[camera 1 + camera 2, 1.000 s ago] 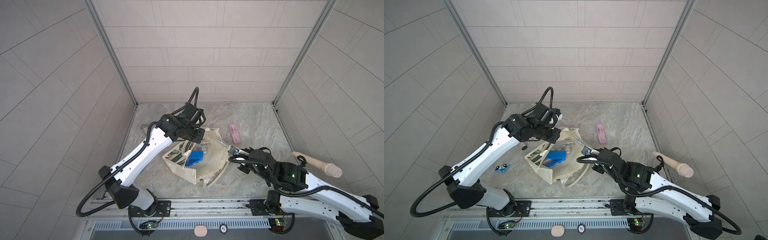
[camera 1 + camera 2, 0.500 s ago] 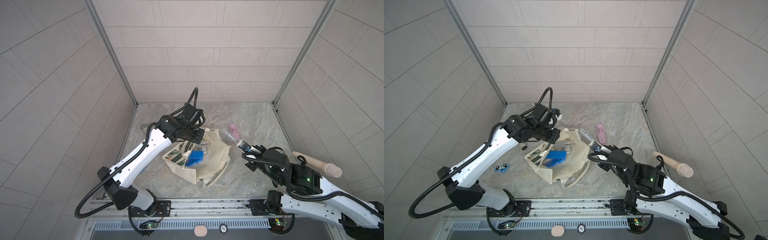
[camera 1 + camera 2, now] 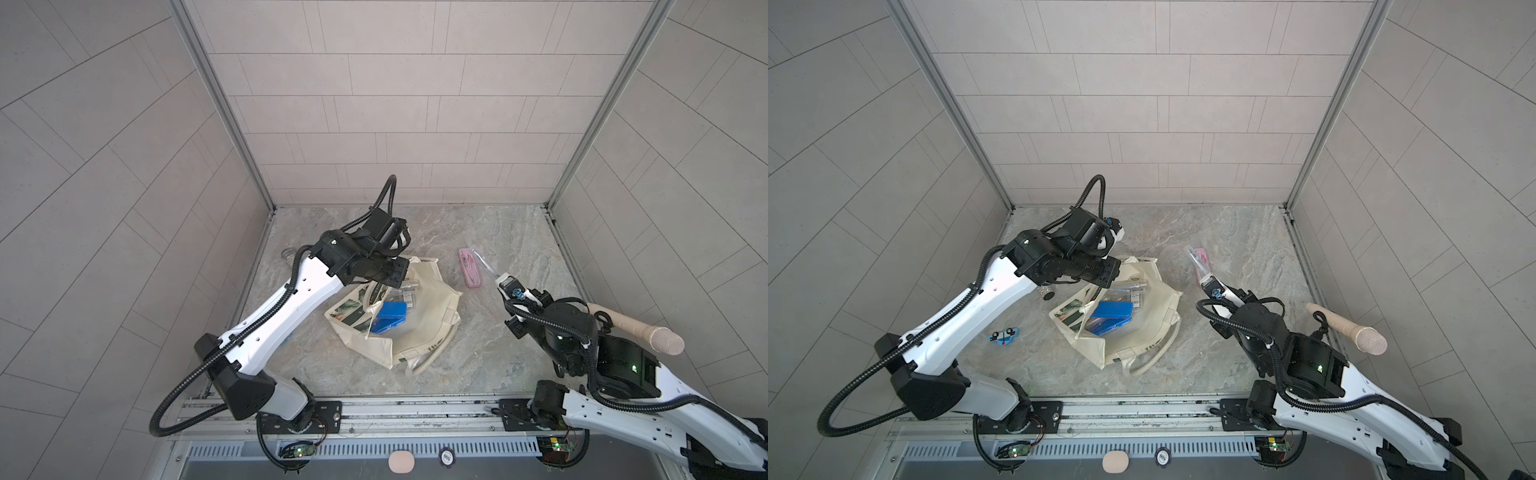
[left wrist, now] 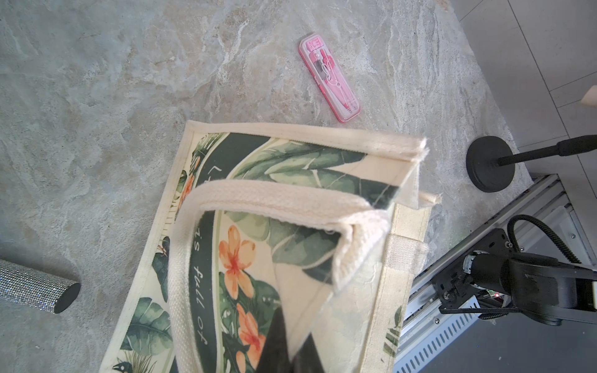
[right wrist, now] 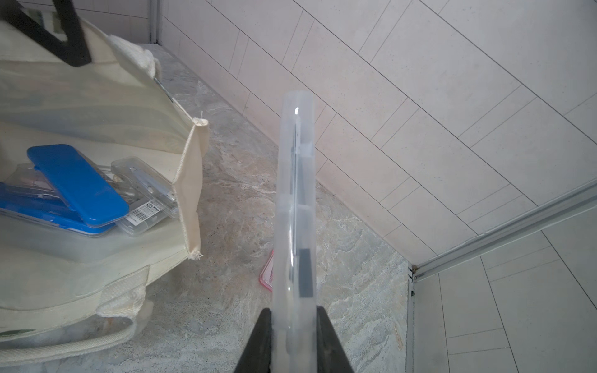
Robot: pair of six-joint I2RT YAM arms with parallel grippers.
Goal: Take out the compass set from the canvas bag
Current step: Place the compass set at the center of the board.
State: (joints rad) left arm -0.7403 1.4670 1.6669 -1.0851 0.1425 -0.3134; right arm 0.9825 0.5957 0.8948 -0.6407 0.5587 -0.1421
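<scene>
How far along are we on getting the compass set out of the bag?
Done: the clear case is out of the canvas bag, clamped in the right gripper above the table. In hand: the left gripper pinches the bag's rim, holding it open. Left: set the case down, perhaps beside the pink case. The bag holds blue cases.

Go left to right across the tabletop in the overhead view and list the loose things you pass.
In a top view: small blue toy → canvas bag → clear case, clamped in the right gripper → beige microphone. The pink case overlaps the clear case, so it is left out.
</scene>
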